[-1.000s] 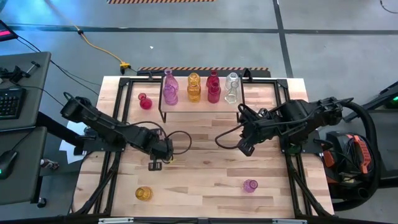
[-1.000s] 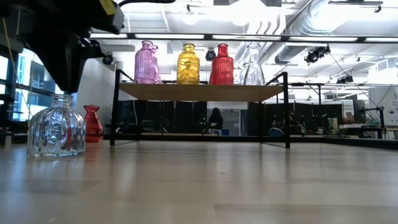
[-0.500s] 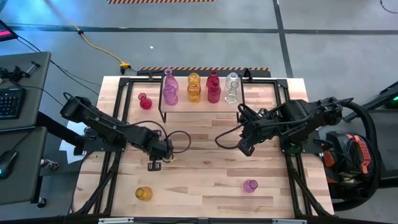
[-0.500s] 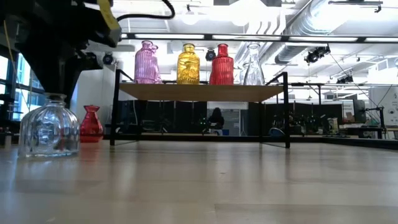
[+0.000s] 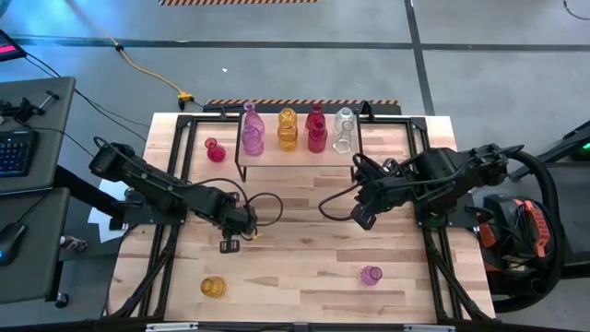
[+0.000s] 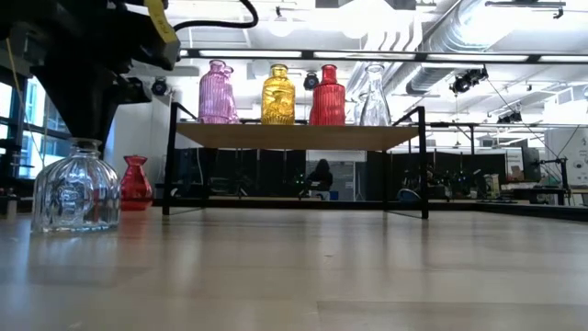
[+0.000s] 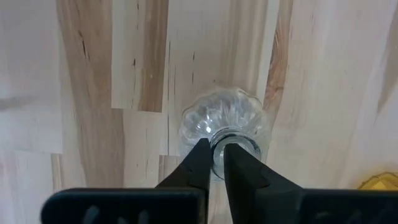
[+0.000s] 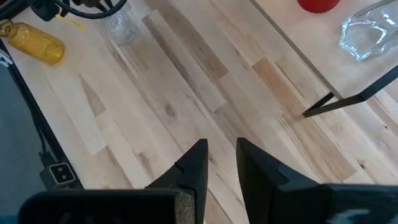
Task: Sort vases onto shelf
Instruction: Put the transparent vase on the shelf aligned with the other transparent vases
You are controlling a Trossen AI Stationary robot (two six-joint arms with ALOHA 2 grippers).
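The butcher-block tabletop (image 5: 304, 249) carries everything, with the left arm reaching in from one side and the right arm from the other. Beyond both end effectors, at the far edge, stands the shelf (image 5: 300, 157), a light wooden platform on thin black legs. On it, in a row, are a pink vase (image 5: 252, 135), a yellow vase (image 5: 288, 130), a red vase (image 5: 316, 129) and a clear vase (image 5: 344, 129). A small red vase (image 5: 215, 150) sits on the tabletop just beside the shelf's end, on the left arm's side.

The left end effector (image 7: 216, 152) hangs directly over a clear ribbed vase (image 7: 224, 121) standing upright on the tabletop, and its fingers are pinched together on the rim of the vase's narrow neck. In the low view this vase (image 6: 77, 188) rests on the wood with the dark end effector coming down onto its mouth.

The right end effector (image 8: 221, 155) hovers above bare wood, near the shelf's clear-vase end and well apart from the left one; its fingers stand slightly apart and hold nothing.

Nearer the front edge than either end effector, a yellow vase stands upright on the left arm's side and a small pink vase (image 5: 371, 275) on the right arm's side.
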